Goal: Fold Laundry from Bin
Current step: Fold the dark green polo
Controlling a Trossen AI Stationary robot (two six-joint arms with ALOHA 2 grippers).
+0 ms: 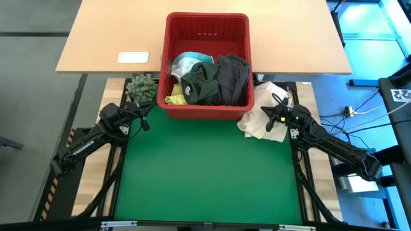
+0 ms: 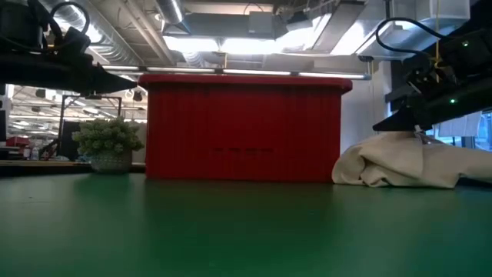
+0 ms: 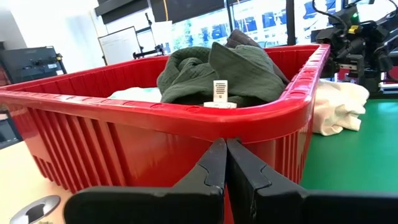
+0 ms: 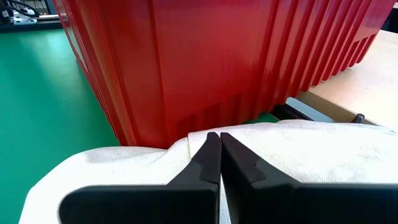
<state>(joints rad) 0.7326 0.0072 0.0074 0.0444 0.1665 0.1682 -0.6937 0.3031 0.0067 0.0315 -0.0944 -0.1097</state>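
Note:
The red bin (image 1: 207,15) stands at the far middle of the green mat, on its base (image 2: 242,175). The laundry lies piled inside it: a dark green garment (image 1: 202,85) (image 3: 211,71), a grey one (image 1: 232,76), a turquoise one (image 1: 186,63) and a yellow one (image 1: 174,98). My left gripper (image 1: 146,123) (image 3: 225,144) is shut and held level just off the bin's near left corner, holding nothing. My right gripper (image 1: 270,122) (image 4: 219,135) is shut, off the bin's near right corner, and tips slightly down over a cream-white cloth bundle (image 2: 407,165). My right gripper's shut fingers (image 4: 211,155) lie close over the top of the cream-white bundle (image 4: 292,149), pointing toward the bin's wall. I cannot tell whether they touch the cloth.
A small green spiky plant ball (image 1: 141,87) (image 2: 109,138) stands left of the bin. A white flat object (image 1: 133,58) lies on the wooden table (image 1: 289,38) behind. The green mat (image 1: 205,173) stretches bare toward the near edge.

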